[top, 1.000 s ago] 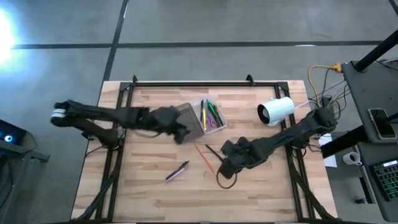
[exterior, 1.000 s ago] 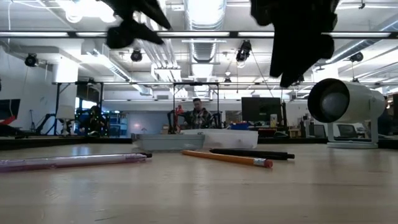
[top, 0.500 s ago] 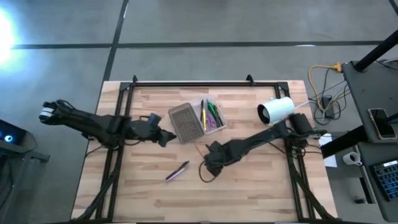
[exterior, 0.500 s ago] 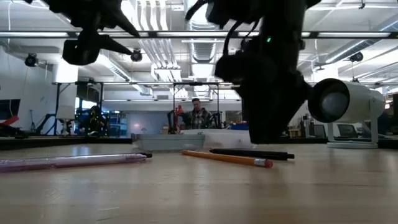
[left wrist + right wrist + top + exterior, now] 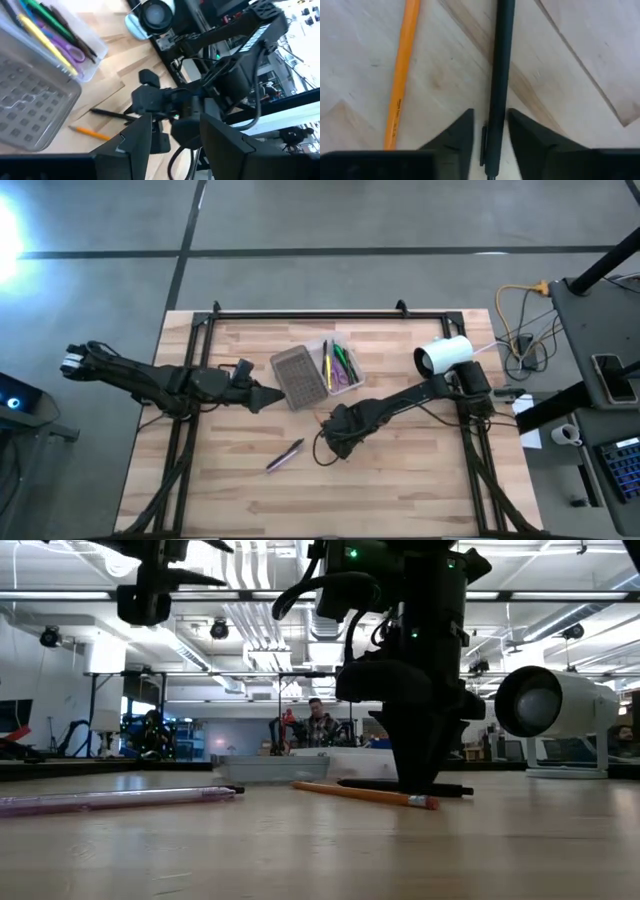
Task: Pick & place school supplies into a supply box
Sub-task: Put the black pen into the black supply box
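The right gripper is down at the surface near its middle, its jaws set either side of the dark pen and closing in on it, though I cannot tell whether they grip it yet; coming straight down over the pen's length looks meant for a clean lift off the flat wood. The orange pencil lies just beside the pen, outside the jaws, so only the pen should come up. The left gripper waits just left of the supply box, jaws apart and holding nothing. The box lies open, its ribbed half to the left and the tray with green, yellow and purple supplies to the right. A purple pen lies nearer. There is tiny print on the pencil, too small to read.
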Controlling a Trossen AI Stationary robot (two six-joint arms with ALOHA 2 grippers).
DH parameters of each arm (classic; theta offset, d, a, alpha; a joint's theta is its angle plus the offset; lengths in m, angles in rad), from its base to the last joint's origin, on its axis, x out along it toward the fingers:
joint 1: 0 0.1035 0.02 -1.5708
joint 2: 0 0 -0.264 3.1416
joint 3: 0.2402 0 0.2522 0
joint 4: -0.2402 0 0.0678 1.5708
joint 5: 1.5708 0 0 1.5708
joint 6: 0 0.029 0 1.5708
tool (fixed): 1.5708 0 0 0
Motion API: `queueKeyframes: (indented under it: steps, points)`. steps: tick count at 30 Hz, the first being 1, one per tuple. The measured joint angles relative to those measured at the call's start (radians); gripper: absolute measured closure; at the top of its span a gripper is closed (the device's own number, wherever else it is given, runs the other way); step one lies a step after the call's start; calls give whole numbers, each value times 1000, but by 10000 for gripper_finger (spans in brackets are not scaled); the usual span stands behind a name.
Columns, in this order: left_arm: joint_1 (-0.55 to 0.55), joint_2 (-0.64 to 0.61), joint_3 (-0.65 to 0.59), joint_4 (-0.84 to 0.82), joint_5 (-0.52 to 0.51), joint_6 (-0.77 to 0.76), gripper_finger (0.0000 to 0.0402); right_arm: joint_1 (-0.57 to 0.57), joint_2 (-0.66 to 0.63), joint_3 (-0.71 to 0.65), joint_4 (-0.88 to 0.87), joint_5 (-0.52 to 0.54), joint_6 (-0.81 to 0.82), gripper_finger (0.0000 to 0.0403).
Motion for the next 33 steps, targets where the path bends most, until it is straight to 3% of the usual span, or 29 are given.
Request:
queueKeyframes:
  steps: [6,9,16,20,23,27,30,33]
  points:
    - [0,0,27,-1,1,44,251,-5,0,-3,2,6,-37,381]
    - [0,0,27,-2,1,47,251,-7,-39,-9,6,-4,-38,384]
    - [-25,8,21,-55,2,44,251,-36,-281,-12,-21,145,39,387]
    - [-60,26,11,-55,2,43,251,-144,-353,-19,12,141,-3,388]
    - [-93,51,7,-55,2,43,251,-268,-373,-16,38,78,-63,388]
    - [-135,92,-4,-60,2,29,251,-382,-300,-16,50,27,-112,362]
    - [-171,121,-12,-72,2,-27,251,-430,-263,-2,76,-50,-123,313]
    - [-207,150,-13,-109,1,-69,251,-438,-237,14,78,-23,-128,263]
